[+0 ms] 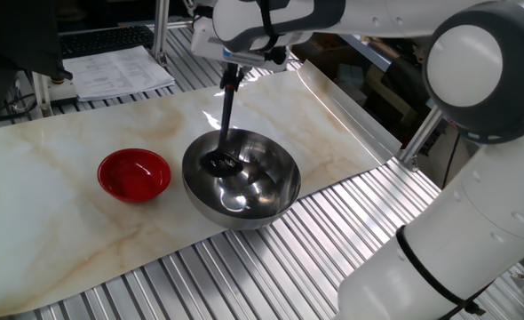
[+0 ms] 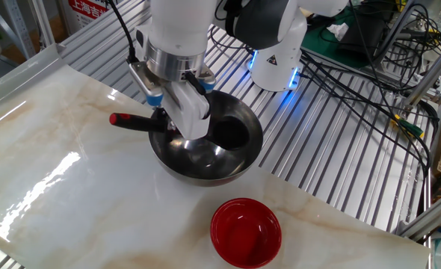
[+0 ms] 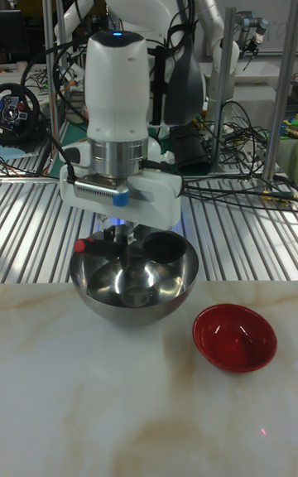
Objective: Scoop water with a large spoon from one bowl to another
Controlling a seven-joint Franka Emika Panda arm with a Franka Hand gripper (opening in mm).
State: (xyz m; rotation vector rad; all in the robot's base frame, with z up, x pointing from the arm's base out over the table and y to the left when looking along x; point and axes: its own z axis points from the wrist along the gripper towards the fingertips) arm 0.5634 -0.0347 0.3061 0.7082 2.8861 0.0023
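Note:
The large spoon (image 1: 227, 120), a black ladle with a red-tipped handle (image 2: 114, 118), hangs steeply from my gripper (image 1: 231, 80), which is shut on the upper handle. Its cup (image 1: 218, 163) is inside the steel bowl (image 1: 237, 216), near the left inner wall on the red bowl's side. Whether the cup touches the water I cannot tell; water shows only as glints in the bowl's bottom (image 1: 244, 188). The small red bowl (image 1: 134, 173) sits just left of the steel one, apart from it. In the other fixed view the cup shows in the steel bowl (image 2: 205, 173), to the right of my gripper.
Both bowls rest on a marble-patterned board (image 1: 67, 213) over a slatted metal table (image 1: 244, 276). Papers (image 1: 120, 71) lie at the back left. Cables (image 2: 370, 67) and another robot's base (image 2: 276, 63) stand behind the steel bowl. The red bowl (image 2: 245, 232) has open board around it.

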